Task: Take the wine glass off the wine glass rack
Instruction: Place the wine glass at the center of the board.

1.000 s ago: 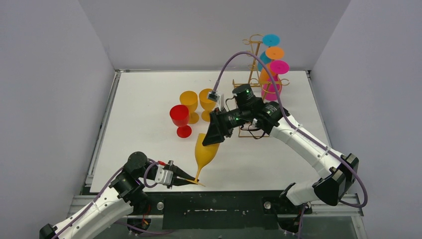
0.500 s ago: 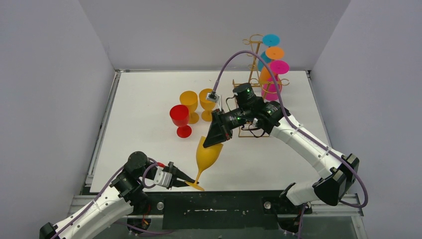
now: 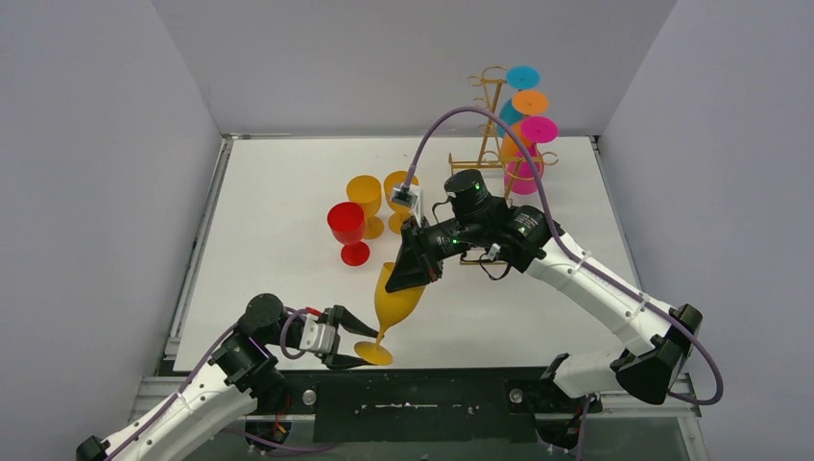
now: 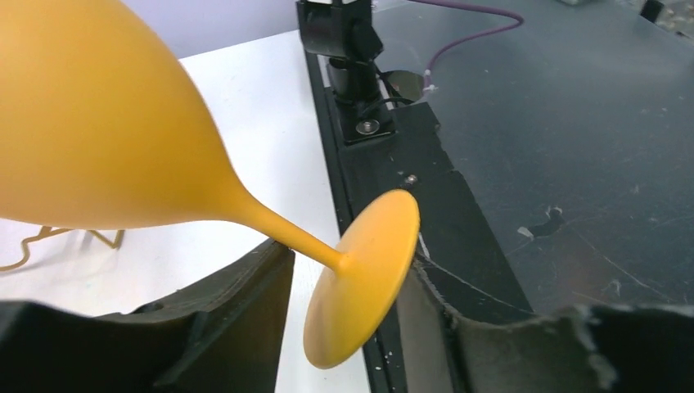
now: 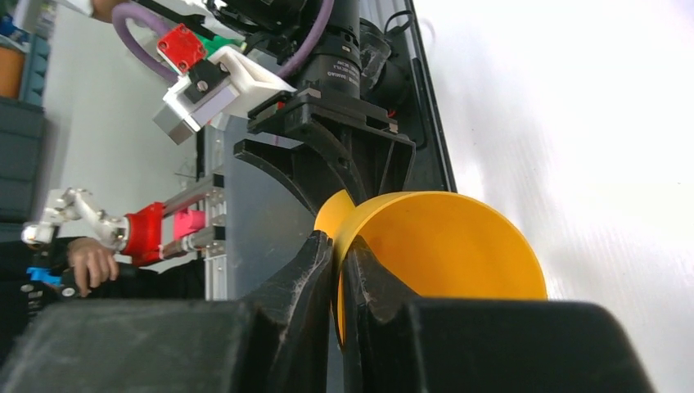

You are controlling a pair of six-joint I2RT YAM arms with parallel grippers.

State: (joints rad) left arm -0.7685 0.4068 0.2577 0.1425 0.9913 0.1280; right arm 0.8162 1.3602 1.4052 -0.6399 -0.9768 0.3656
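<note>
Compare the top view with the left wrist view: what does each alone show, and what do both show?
Top only: the red glass, the glasses hanging on the rack, and the right claw pinching the yellow glass at its rim. Left wrist only: the gaps beside the stem. Both: the left claw open, the yellow glass tilted, its foot between the left claw's fingers.

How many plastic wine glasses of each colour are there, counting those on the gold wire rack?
Yellow plastic wine glasses: 3
Red wine glass: 1
Orange wine glass: 1
Pink wine glass: 1
Blue wine glass: 1
Total: 7
</note>
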